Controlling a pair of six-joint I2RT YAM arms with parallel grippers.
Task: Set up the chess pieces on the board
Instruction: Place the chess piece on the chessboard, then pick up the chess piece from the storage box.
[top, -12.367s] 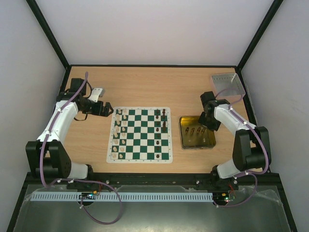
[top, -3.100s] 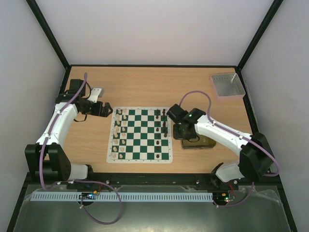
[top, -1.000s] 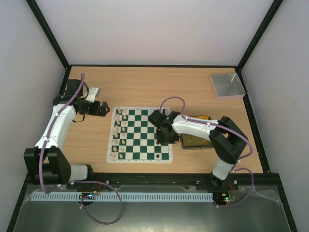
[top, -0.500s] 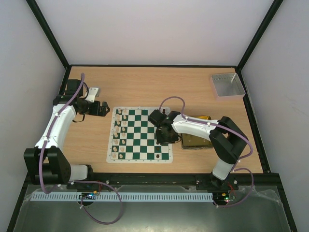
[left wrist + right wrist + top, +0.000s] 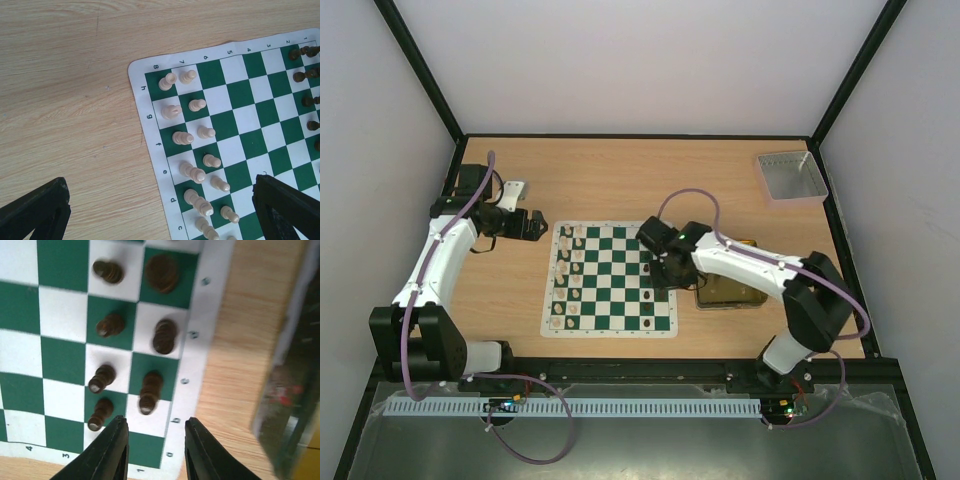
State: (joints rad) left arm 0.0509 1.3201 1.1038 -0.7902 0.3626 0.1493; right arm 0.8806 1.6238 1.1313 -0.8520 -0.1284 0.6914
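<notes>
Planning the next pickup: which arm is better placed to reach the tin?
Right. The right tool hangs over the board at the edge beside the tin; the left tool sits off the opposite side.

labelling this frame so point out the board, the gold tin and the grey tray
board (image 5: 610, 292): top external view, a bare middle square
gold tin (image 5: 730, 298): top external view, its near edge
grey tray (image 5: 792, 178): top external view, its bare floor
</notes>
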